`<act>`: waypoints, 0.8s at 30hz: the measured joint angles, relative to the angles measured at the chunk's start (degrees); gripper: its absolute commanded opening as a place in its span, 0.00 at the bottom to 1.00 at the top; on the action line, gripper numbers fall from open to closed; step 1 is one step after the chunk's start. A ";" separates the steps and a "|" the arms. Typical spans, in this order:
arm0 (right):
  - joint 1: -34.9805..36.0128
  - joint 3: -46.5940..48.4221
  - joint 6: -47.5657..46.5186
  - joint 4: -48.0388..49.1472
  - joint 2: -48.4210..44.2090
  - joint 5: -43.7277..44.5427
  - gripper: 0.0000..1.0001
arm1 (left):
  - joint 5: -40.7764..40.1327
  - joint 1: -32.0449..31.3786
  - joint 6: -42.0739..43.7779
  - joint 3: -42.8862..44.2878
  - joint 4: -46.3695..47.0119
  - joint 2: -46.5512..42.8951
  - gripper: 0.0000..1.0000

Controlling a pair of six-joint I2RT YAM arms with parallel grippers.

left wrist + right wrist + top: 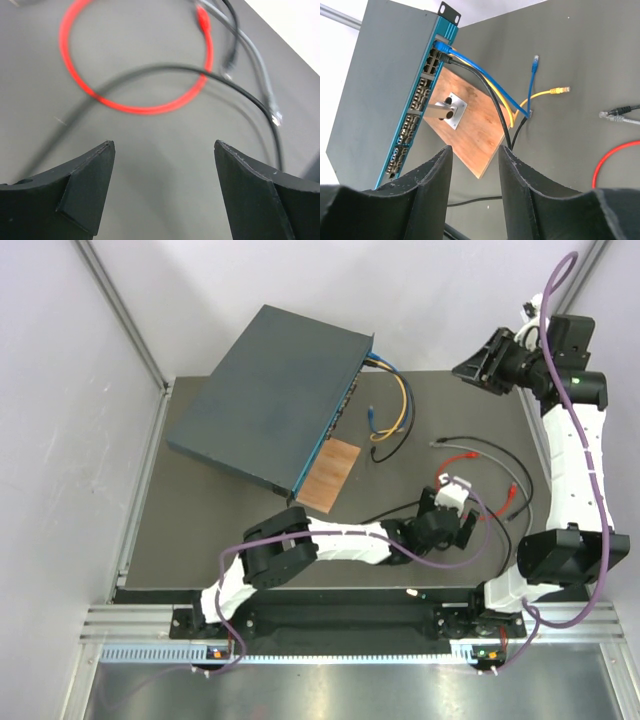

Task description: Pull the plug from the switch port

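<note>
The switch is a flat dark blue-grey box lying askew at the back left, and in the right wrist view its socket face runs down the left side. Blue and black plugs sit in ports at its far corner, and a yellow cable runs out with theirs. My right gripper hangs high at the back right, well away from those plugs; its jaws are open and empty. My left gripper is low over the mat at the front right, open with only bare mat between the fingers.
A small brown board with a metal post lies against the switch's socket face. Loose red, black and grey cables lie on the mat ahead of the left gripper. Free blue and yellow cable ends lie right of the board.
</note>
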 measured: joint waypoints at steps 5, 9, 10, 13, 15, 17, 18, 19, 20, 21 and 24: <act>0.00 0.04 0.02 -0.09 0.09 -0.17 0.44 | 2.08 2.80 5.22 0.96 -5.90 -4.37 0.82; 0.61 -0.81 3.06 2.78 0.07 -2.32 0.46 | 2.84 2.38 8.85 0.90 -13.05 -14.80 0.83; 0.87 -1.97 4.57 5.01 -0.17 -3.19 0.47 | 2.78 2.19 9.81 1.29 -15.41 -18.14 0.83; 2.71 -6.86 10.69 11.67 -0.76 -4.68 0.48 | 1.92 1.77 11.45 3.26 -20.11 -27.21 0.85; 4.79 -10.84 15.41 16.98 -1.11 -4.70 0.48 | -0.52 2.01 11.45 5.68 -23.43 -32.57 0.85; 7.50 -15.19 20.00 22.47 -1.42 -4.24 0.48 | -2.60 3.23 10.88 9.05 -27.26 -36.26 0.84; 9.16 -17.11 22.43 24.83 -1.46 -3.80 0.48 | -3.32 4.87 10.16 11.47 -29.73 -37.79 0.84; 10.69 -18.78 24.57 27.17 -1.46 -2.97 0.47 | -4.04 6.69 9.51 13.31 -31.50 -38.93 0.84; 12.11 -20.26 26.38 29.16 -1.46 -2.21 0.46 | -4.81 9.09 8.85 15.04 -33.64 -39.91 0.84; 13.49 -21.49 27.93 30.88 -1.46 -0.98 0.45 | -5.79 11.65 8.28 16.46 -35.67 -40.70 0.84; 17.27 -25.53 32.35 38.34 -1.64 4.17 0.42 | -8.92 18.45 7.23 17.92 -40.65 -42.60 0.86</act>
